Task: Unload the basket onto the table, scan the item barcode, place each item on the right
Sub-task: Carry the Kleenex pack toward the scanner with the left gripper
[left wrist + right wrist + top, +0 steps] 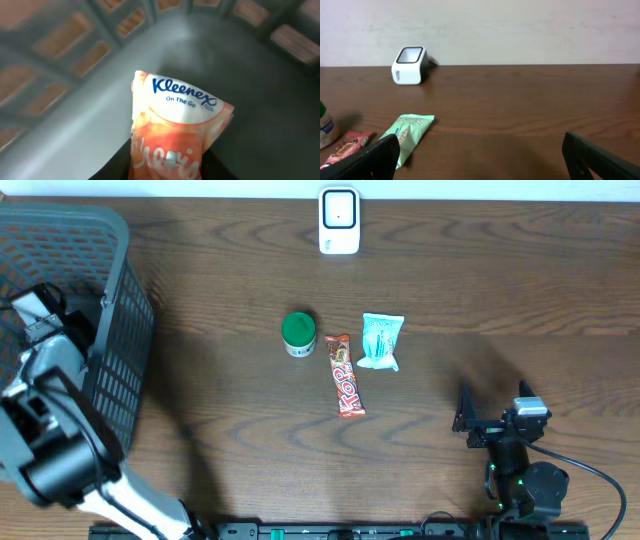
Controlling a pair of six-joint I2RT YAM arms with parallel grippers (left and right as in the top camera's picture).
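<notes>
An orange and white Kleenex tissue pack (172, 115) fills the left wrist view, inside the grey basket (100, 125). My left gripper (167, 167) is shut on its lower end, with a black finger pressed against each side. In the overhead view the left arm (45, 395) reaches down into the basket (110, 300), and the pack is hidden there. The white barcode scanner (339, 220) stands at the table's far edge and also shows as the scanner (410, 66) in the right wrist view. My right gripper (478, 420) rests open near the front right, and nothing lies between its fingers (370, 160).
A green-lidded jar (298, 333), a red candy bar (345, 375) and a mint-green packet (381, 340) lie mid-table. The packet (407, 131) lies well to the left of my right gripper and further back. The basket walls closely surround my left gripper.
</notes>
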